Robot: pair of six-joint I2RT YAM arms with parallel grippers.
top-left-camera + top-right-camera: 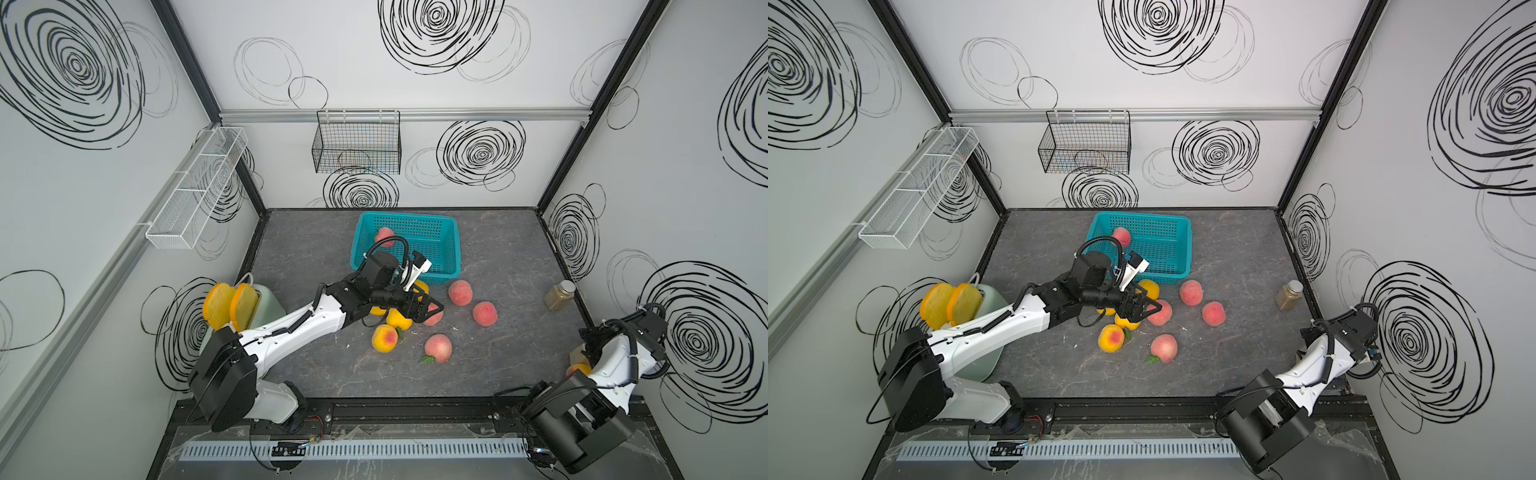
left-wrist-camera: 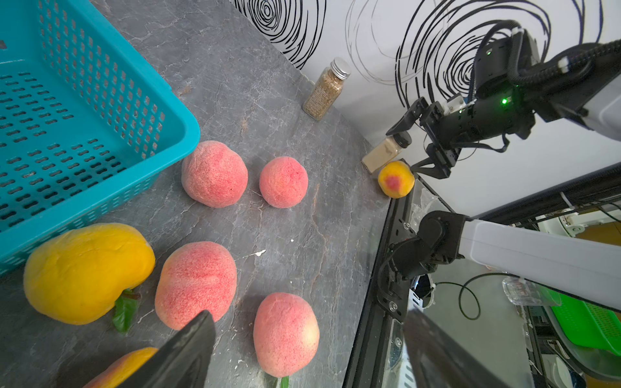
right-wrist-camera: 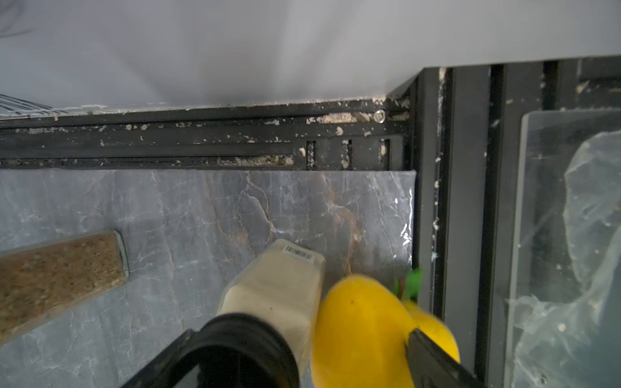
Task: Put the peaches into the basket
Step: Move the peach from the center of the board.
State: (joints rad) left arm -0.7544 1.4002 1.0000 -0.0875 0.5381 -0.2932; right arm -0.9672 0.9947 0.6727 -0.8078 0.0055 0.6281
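While the left gripper (image 1: pixel 432 311) hangs with jaws spread wide and empty over a pink peach (image 1: pixel 435 316) just in front of the basket (image 1: pixel 415 227), only one peach (image 1: pixel 384 237) sits inside it. Other loose peaches lie in front of the basket and off its front-right corner. Best bet: drop straight down, centre the jaws on the round body, don't nudge the neighbouring yellow peach (image 1: pixel 422 286), squeeze gently. Far right of the basket, the right gripper (image 2: pixel 405 147) gapes wide too, empty, over a pale bottle (image 2: pixel 386 151) and a corner peach (image 2: pixel 396 179).
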